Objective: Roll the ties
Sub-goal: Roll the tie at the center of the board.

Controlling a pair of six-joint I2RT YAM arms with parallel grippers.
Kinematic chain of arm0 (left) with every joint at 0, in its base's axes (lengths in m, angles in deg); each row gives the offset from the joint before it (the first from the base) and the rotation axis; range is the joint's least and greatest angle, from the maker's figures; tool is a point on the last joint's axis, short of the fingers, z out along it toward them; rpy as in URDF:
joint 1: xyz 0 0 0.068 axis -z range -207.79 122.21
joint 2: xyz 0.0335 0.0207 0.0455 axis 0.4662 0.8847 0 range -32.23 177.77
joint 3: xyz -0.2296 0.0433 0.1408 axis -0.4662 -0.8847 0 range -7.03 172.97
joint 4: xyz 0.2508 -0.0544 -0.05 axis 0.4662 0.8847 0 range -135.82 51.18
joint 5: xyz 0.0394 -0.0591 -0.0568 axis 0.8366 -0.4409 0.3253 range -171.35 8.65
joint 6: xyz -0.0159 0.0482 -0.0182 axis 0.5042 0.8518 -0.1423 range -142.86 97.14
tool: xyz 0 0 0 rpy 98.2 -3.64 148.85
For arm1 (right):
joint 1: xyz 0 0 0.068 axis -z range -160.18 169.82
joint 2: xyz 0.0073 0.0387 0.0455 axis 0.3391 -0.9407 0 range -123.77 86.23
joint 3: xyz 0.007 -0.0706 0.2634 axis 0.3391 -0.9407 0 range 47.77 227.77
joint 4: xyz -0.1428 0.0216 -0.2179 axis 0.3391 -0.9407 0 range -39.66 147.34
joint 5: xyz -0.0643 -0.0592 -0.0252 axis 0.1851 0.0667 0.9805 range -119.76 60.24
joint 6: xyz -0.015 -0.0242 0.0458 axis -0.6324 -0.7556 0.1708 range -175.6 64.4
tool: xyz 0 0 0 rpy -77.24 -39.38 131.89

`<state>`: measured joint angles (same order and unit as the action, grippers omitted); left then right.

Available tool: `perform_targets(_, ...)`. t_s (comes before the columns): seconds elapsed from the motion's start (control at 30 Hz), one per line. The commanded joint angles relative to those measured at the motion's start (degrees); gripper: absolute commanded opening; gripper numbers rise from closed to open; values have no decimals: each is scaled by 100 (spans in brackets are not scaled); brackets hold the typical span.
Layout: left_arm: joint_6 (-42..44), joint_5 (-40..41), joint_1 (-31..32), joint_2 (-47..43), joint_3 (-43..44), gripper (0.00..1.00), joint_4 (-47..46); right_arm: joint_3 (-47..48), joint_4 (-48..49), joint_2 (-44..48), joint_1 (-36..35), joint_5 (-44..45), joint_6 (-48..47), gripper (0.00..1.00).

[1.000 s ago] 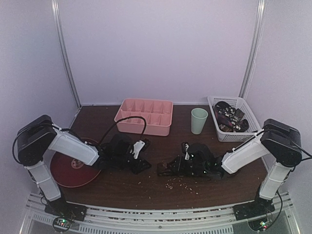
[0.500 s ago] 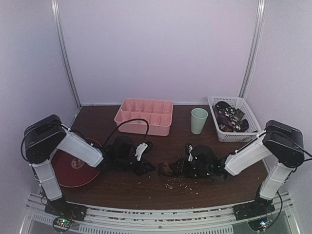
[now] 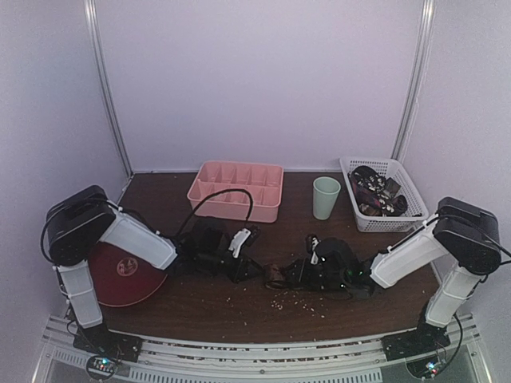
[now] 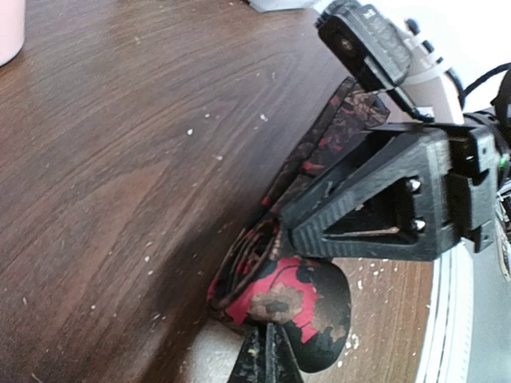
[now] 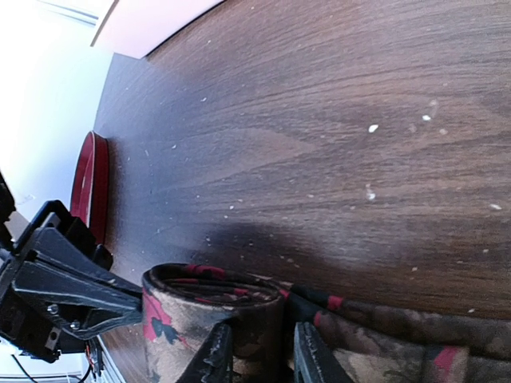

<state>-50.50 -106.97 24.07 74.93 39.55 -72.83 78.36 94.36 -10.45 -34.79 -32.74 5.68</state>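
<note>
Mid-table, near half. Right gripper (image 5: 259, 341) partly closed, clasping a rolled tie (image 5: 200, 307): one finger in front of the coil's face, the other just past its edge.

Left gripper (image 4: 267, 349) clenched, fingertips pressed together, with the tip against the coil's opposite side. Whether any fabric is pinched between them, cannot tell.

Tie dark, blotched red and tan. The wound part is a short, fat coil resting on the brown table (image 5: 335, 120). The unrolled tail lies flat and runs off under the right gripper.

Pale specks (image 3: 291, 299) are scattered on the wood just in front of the grippers.

Left of the grippers is a red plate (image 3: 112, 281), partly under the left arm.

Far row, left to right — pink divided tray (image 3: 236, 211), green cup (image 3: 325, 197) standing upright, white basket (image 3: 375, 224) holding other ties (image 3: 375, 191) in a loose heap.
</note>
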Motion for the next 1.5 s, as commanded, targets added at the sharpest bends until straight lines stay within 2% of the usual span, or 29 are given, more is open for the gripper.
perform_targets(0.0, -67, -215, 47, 104, 230, 0, -250, -159, -247, 160, 35, 181, -161, 28)
perform_targets(0.1, -75, -88, 60, 81, 308, 0, -93, -185, -252, 194, 43, 201, -198, 28)
perform_targets(0.4, -43, 1082, 68, -121, 179, 1, 900, -95, -215, 110, 68, 121, -291, 28)
perform_targets(0.9, -219, 708, 154, 122, 2, 0, 406, 11, -272, 81, 91, 55, -366, 28)
perform_targets(1.47, -356, 154, 211, 184, 237, 0, -42, -5, -555, 237, 83, 175, -492, 28)
